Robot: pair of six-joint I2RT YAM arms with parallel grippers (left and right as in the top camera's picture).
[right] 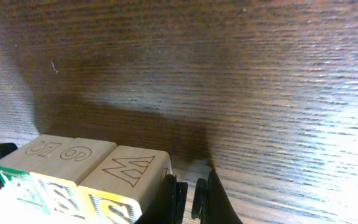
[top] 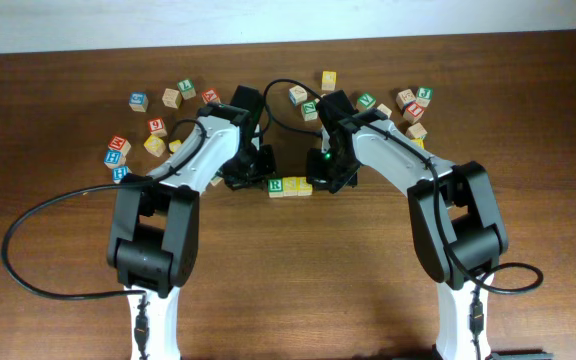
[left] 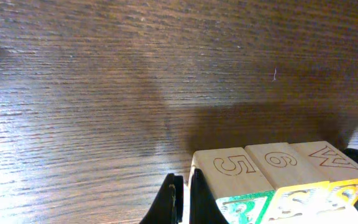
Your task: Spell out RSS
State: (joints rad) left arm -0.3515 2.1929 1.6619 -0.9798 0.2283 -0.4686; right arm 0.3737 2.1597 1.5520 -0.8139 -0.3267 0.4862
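The R cube is set at the left end of a short straight row near the middle of the table, and the yellow cubes are lined up against it to the right, all three touching side by side. In the left wrist view the sides turned toward that camera are seen to be bare wood, marked 5 on the R cube and 6 and M on the yellow cubes. The left gripper is held just beside the R cube, its fingers pressed together with nothing between them. The right gripper is placed just beside the M-marked cube at the other end, its fingers likewise drawn together on nothing. Whether either gripper touches the row cannot be told. Other cubes are scattered along the far side of the table, in loose groups to the left and right
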